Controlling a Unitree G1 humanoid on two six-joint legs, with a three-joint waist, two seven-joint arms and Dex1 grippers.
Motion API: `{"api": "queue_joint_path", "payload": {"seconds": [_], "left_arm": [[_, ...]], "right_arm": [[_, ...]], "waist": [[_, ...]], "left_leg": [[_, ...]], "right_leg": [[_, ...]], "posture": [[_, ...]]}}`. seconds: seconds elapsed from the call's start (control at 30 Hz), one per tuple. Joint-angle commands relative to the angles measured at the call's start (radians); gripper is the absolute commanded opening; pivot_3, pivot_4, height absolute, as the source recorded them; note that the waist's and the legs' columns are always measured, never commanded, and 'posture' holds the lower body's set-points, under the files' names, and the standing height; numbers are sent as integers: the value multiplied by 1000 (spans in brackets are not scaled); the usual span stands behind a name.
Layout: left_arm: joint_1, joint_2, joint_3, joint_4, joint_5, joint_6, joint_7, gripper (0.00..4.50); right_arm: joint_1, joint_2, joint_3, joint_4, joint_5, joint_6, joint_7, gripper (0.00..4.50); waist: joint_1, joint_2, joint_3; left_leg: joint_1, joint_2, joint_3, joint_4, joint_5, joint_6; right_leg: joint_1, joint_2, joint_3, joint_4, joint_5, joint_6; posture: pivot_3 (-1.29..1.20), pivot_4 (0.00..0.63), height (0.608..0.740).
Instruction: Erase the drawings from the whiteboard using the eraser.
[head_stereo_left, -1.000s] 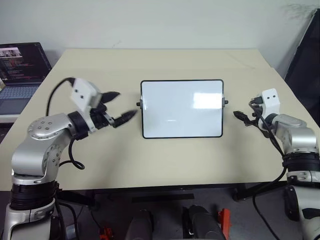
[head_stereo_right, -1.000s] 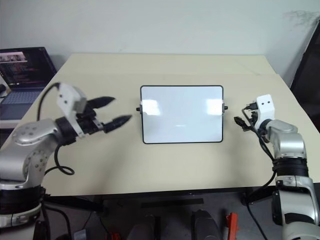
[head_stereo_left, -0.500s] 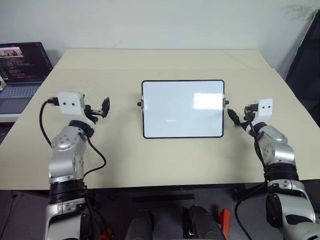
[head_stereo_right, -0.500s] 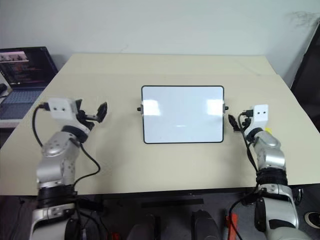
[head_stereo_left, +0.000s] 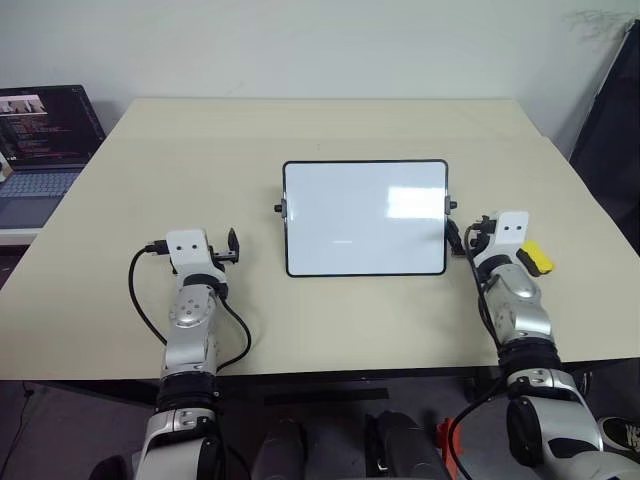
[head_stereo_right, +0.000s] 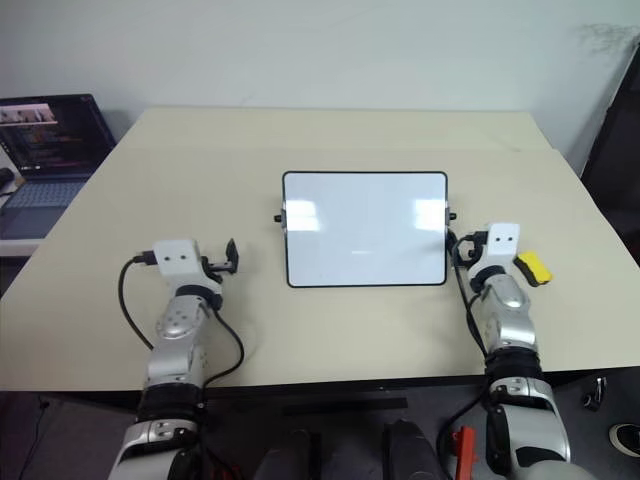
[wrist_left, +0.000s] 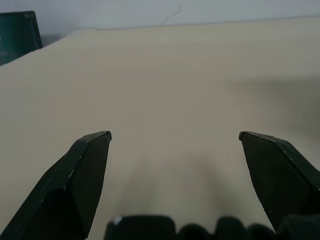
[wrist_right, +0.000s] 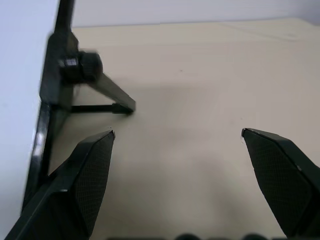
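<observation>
The whiteboard (head_stereo_left: 365, 217) stands tilted at the table's middle, its face plain white with glare. The drawings are out of view. The eraser (head_stereo_left: 537, 257), a small yellow block, lies on the table just right of my right wrist. My right gripper (head_stereo_left: 460, 236) hovers low beside the board's right edge, open and empty. In the right wrist view, that gripper (wrist_right: 177, 133) points past the board's black frame (wrist_right: 50, 120) and its stand leg (wrist_right: 102, 95). My left gripper (head_stereo_left: 232, 246) stands open and empty left of the board, over bare table (wrist_left: 175, 90).
A laptop (head_stereo_left: 40, 140) with a lit screen sits off the beige table's (head_stereo_left: 300, 320) far left corner. A dark panel (head_stereo_left: 612, 130) stands at the far right. Bare tabletop runs in front of and behind the board.
Both arms have come down and tucked in, so the grippers now point forward low over the table. The left gripper swung away from the board's left side. The eraser has come into sight.
</observation>
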Motion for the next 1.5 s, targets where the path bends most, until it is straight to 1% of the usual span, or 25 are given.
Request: {"api": "queue_joint_path", "payload": {"seconds": [0.03,0.13,0.4,0.57,0.7,0.77,0.9,1.07,1.17,1.27,1.37,1.5], "left_arm": [[-5,13,28,-5,-23,-51,-3,4500],[-15,23,43,-4,-44,-59,-11,4500],[-29,80,66,-7,-93,-41,-73,4500],[-44,83,48,3,-90,-37,-86,4500],[-58,69,37,48,-78,-56,-76,4500],[-55,62,33,26,-79,-46,-73,4500],[-41,62,35,20,-85,-54,-75,4500],[-24,43,27,36,-82,-71,-67,4500],[-47,72,37,41,-92,-49,-90,4500],[-81,99,44,57,-102,-47,-112,4500],[-91,102,47,108,-96,-73,-107,4500],[-87,95,37,99,-95,-74,-118,4500]], "right_arm": [[-28,27,13,2,-6,-50,-25,4473],[-48,52,-11,38,11,-54,-64,4473],[-72,99,-28,54,51,-45,-61,4473],[-69,97,-35,28,65,-31,-61,4473],[-53,89,-35,39,60,-47,-66,4473],[-51,86,-38,36,64,-42,-70,4473],[-94,78,-17,58,53,-39,-46,4473],[-101,53,-32,85,54,-54,-45,4473],[-110,49,-36,67,55,-26,-67,4473],[-128,41,-19,64,50,-13,-38,4473],[-142,31,-12,87,40,-11,-34,4473],[-146,26,-14,81,41,-6,-47,4473]], "waist": [[-3,0,0],[-10,0,0],[-21,0,0],[-25,0,0],[-26,0,0],[-26,0,0],[-28,0,0],[-27,0,0],[-24,0,0],[-24,0,0],[-24,0,0],[-25,0,0]], "left_leg": [[0,0,0,0,0,0],[1,0,0,0,0,0],[2,1,1,-1,0,0],[2,2,1,-1,0,0],[2,1,1,-1,0,0],[2,1,1,-1,0,0],[2,1,1,-2,0,0],[2,1,0,-2,0,0],[2,1,0,-2,0,0],[2,1,0,-2,0,0],[2,1,0,-2,0,0],[2,1,0,-2,0,0]], "right_leg": [[0,0,0,0,0,0],[0,0,0,0,0,0],[1,2,1,0,1,-1],[1,2,1,0,1,-1],[1,2,1,0,1,-1],[1,2,1,0,1,-1],[1,2,1,0,1,-1],[1,2,1,0,1,-1],[1,1,0,0,1,-1],[1,1,0,0,1,-1],[1,1,1,0,1,-1],[1,1,0,0,1,-1]], "posture": [[0,150,740],[0,150,740],[0,150,740],[0,150,740],[0,150,740],[0,150,740],[0,150,740],[0,150,740],[0,150,740],[0,150,740],[0,150,740],[0,150,740]]}}
